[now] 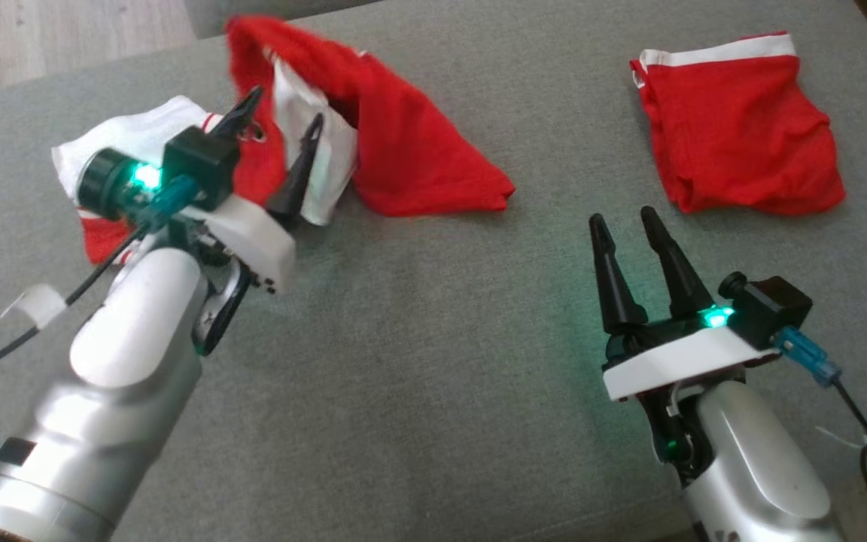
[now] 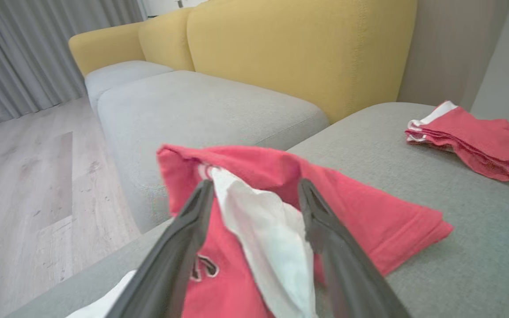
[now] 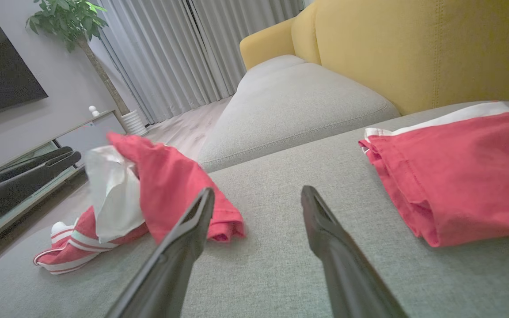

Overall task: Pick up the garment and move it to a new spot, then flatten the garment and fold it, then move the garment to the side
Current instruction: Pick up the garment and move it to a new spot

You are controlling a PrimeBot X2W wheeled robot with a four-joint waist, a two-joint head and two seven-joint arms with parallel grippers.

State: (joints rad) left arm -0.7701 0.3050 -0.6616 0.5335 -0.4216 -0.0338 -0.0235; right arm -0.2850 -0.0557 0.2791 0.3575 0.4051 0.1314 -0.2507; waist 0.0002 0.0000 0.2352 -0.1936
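Hovering at 11 o'clock over crumpled garment [image 1: 418, 150], near far edge of cushion [image 1: 433, 361]: left gripper [image 1: 283, 120], jaws spread astride its white fold | right gripper [image 1: 622, 226] at 3 o'clock, spread, empty | folded red cloth [image 1: 734, 128] at 1 o'clock | open cushion between

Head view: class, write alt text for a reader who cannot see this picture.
A crumpled red and white cloth garment lies heaped on a grey fabric sofa cushion, with the left pincer open at its white part. The right pincer is open and empty, near a folded red cloth garment with a white band.
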